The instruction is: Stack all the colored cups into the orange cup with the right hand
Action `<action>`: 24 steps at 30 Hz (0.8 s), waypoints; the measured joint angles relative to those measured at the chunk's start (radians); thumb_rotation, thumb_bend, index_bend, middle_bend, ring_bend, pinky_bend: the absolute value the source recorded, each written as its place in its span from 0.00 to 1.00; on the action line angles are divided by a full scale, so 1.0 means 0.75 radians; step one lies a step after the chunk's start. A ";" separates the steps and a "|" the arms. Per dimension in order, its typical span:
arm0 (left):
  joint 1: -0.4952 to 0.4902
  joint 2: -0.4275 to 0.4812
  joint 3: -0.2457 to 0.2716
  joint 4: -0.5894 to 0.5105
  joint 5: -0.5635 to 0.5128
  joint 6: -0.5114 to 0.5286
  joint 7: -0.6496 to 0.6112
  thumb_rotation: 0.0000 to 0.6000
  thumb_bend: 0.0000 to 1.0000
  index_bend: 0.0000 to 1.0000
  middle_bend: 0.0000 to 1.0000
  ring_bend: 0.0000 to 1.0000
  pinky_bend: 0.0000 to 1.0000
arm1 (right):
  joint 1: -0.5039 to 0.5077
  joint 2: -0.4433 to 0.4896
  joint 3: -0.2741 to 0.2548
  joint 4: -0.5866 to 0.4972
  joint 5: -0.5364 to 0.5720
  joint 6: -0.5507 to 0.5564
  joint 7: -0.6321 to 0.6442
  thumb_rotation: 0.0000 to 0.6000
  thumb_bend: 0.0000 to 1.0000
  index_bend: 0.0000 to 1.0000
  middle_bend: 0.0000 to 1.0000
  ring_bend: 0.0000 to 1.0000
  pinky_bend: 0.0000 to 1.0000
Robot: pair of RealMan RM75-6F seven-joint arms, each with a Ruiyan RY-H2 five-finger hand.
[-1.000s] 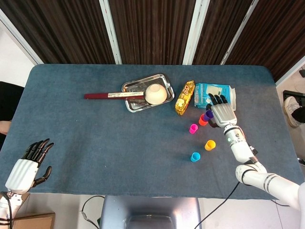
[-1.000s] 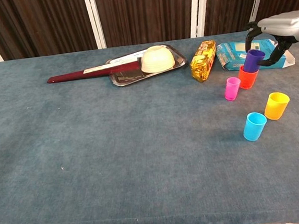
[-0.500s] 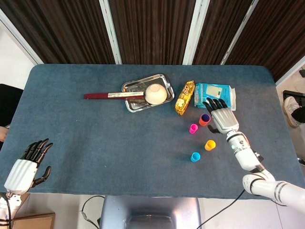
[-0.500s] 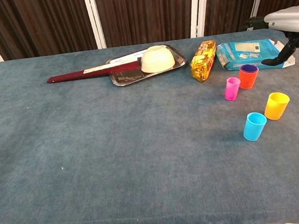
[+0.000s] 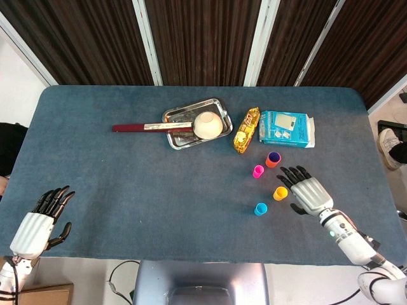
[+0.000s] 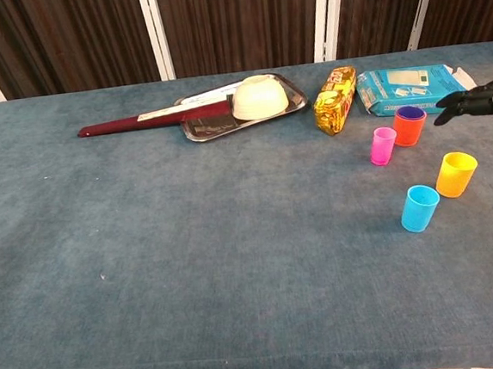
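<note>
Right robot hand [image 5: 310, 194]: fingers spread, empty — beside yellow cup [image 5: 280, 193] | Left robot hand [image 5: 39, 222]: fingers apart, empty, near bench [image 5: 114, 184] edge | Orange cup [image 5: 273, 159]: upright, purple cup [image 6: 410, 113] nested inside | Pink cup [image 5: 258, 171], blue cup [image 5: 261, 208]: loose — unstacked

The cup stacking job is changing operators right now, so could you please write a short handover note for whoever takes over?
Right hand: open, empty, hovering just right of the yellow cup.
Left hand: open, idle at the table's near left corner.
Done: purple cup sits nested inside the orange cup, in front of the blue packet.
Left: pink cup, yellow cup and blue cup stand loose and upright, apart from each other. Stack each into the orange cup, right hand only.
</note>
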State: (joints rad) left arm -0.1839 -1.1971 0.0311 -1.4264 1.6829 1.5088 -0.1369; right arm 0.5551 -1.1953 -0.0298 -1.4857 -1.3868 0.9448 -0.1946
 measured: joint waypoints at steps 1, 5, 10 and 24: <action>0.000 0.000 0.000 0.000 0.000 0.001 0.000 1.00 0.48 0.00 0.00 0.01 0.11 | 0.001 -0.018 0.000 0.019 -0.003 -0.005 0.000 1.00 0.43 0.27 0.00 0.00 0.00; 0.001 0.001 -0.001 0.002 -0.005 0.000 0.000 1.00 0.48 0.00 0.00 0.01 0.11 | 0.008 -0.079 0.013 0.081 0.000 -0.019 -0.026 1.00 0.43 0.31 0.00 0.00 0.00; 0.003 0.005 -0.001 0.003 -0.003 0.007 -0.007 1.00 0.48 0.00 0.00 0.01 0.11 | 0.022 -0.126 0.033 0.122 0.038 -0.052 -0.062 1.00 0.43 0.39 0.00 0.00 0.00; 0.007 0.010 -0.001 0.003 -0.008 0.011 -0.016 1.00 0.49 0.00 0.00 0.02 0.11 | 0.048 -0.195 0.073 0.188 0.109 -0.098 -0.119 1.00 0.43 0.50 0.00 0.00 0.00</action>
State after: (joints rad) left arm -0.1788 -1.1898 0.0302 -1.4238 1.6771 1.5169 -0.1492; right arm 0.5913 -1.3414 0.0251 -1.3447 -1.3049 0.8709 -0.2841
